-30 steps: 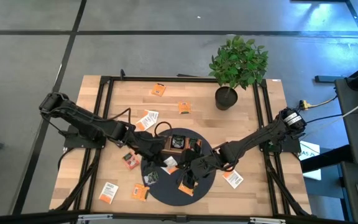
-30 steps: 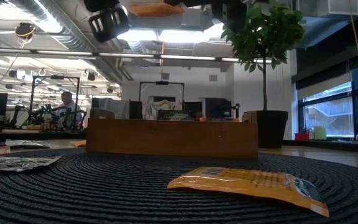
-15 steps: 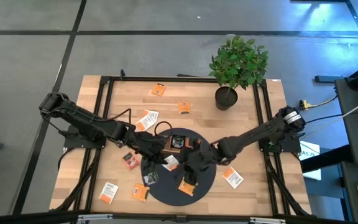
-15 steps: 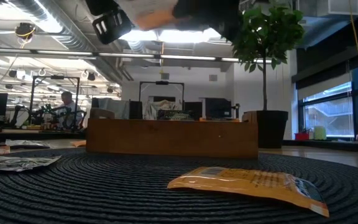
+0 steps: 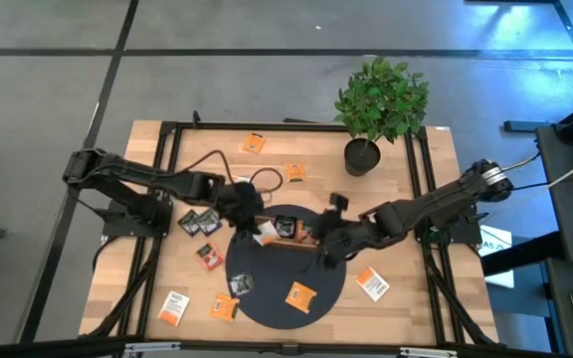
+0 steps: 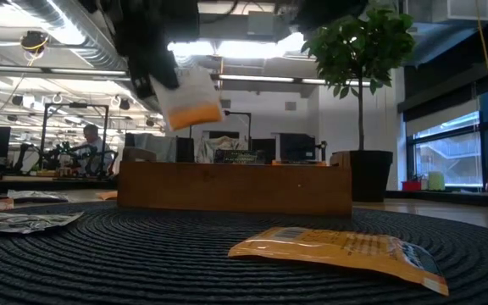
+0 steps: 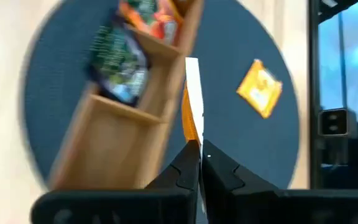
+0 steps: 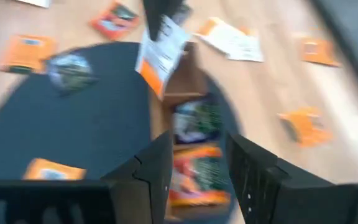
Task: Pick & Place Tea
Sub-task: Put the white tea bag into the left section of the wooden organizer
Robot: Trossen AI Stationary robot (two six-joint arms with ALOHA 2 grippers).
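High view: the left gripper (image 5: 254, 225), pinched tight on a white-and-orange sachet (image 5: 264, 233), hangs over the left end of the tray (image 5: 288, 243) on the round mat (image 5: 267, 298). Loose sachets lie along the desk's (image 5: 406, 298) front and rear edges. The right gripper (image 5: 329, 242), fingers apart and seemingly empty, hovers at the tray's right end, where other sachets (image 8: 197, 163) already lie.

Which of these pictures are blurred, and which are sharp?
Right wrist view: strong motion blur over the wooden tray and sachets. Left wrist view: the tray is smeared, while the held white-and-orange sachet stays fairly crisp. Low view: sharp orange sachet in front, bright ceiling lights. High view: sharp and evenly lit.
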